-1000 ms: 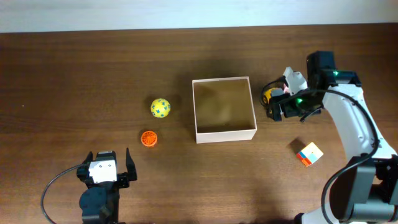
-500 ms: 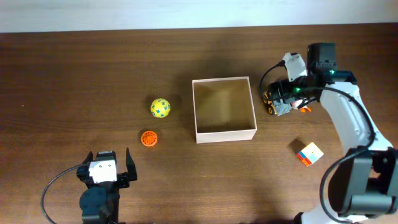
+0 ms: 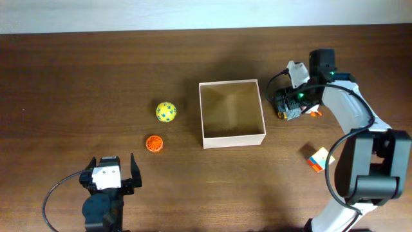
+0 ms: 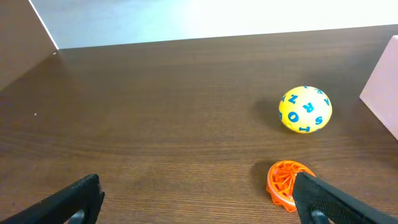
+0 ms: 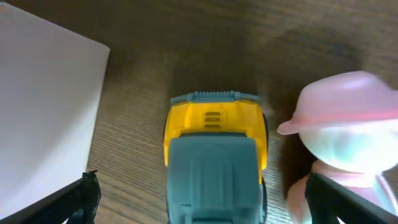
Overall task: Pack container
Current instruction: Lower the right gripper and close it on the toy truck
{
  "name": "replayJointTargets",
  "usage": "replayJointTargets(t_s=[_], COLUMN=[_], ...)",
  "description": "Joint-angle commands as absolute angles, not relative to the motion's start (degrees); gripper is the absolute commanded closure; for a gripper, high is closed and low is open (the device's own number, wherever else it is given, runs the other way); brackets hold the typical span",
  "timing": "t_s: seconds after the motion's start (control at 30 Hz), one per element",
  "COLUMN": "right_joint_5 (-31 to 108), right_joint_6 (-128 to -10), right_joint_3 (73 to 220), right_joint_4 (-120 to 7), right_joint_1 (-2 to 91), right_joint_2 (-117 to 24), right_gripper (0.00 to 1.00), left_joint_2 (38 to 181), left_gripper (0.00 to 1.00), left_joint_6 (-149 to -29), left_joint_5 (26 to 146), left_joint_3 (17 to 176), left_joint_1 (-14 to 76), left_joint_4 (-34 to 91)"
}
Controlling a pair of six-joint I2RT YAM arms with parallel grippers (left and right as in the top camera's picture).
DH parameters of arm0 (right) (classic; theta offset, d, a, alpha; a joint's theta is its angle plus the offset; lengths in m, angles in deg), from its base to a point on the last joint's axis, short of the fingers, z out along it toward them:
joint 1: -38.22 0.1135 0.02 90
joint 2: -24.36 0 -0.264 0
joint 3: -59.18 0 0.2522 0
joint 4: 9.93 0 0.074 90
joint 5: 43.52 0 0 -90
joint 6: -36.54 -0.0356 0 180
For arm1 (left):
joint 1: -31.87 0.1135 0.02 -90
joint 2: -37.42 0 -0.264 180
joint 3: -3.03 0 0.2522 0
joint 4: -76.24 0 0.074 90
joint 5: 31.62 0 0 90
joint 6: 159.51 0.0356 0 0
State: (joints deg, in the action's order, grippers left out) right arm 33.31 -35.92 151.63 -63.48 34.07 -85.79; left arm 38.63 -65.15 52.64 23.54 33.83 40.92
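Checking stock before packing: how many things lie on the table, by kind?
yellow ball: 1
orange wheel-like toy: 1
toy truck: 1
pink-hatted figure: 1
multicoloured cube: 1
container: 1
Total: 6

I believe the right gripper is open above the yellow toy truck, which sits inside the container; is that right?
Not quite. The yellow toy truck sits on the table outside the container, beside its white wall, as the right wrist view shows. The right gripper is indeed open above it.
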Motion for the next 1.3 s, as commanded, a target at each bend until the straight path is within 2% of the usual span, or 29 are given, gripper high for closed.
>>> replayJointTargets(t_s=[0.0, 0.07, 0.23, 0.37, 0.57, 0.87, 1.27], right_joint_5=[33.4, 33.4, 33.4, 33.4, 33.4, 33.4, 33.6], right_joint_6=[-37.3, -37.9, -37.9, -37.9, -37.9, -37.9, -37.9], right_joint_3=[152.2, 152.2, 152.2, 152.2, 152.2, 152.4, 158.6], right_joint_4=[-63.3, -63.4, -63.9, -63.9, -63.8, -63.7, -68.8], right_joint_1=[34.3, 34.3, 34.3, 34.3, 34.3, 34.3, 34.3], right_joint_2=[-88.6, -89.7, -91.2, -91.3, -91.3, -91.2, -91.1], right_gripper=[0.0, 0.04, 0.24, 0.25, 0.39, 0.45, 0.45], left_joint_2=[38.0, 38.0, 38.0, 38.0, 38.0, 38.0, 38.0], left_gripper=[0.01, 0.01, 0.01, 0.01, 0.01, 0.01, 0.01], left_joint_6=[-64.2, -64.2, -64.2, -64.2, -64.2, -64.2, -64.2], left_joint_5=[53.5, 53.5, 53.5, 53.5, 53.5, 53.5, 53.5], left_joint_3=[23.3, 23.3, 23.3, 23.3, 23.3, 23.3, 23.3], left_joint_1=[34.1, 34.1, 34.1, 34.1, 34.1, 34.1, 34.1], left_joint_4=[41.0, 41.0, 41.0, 41.0, 41.0, 41.0, 41.0])
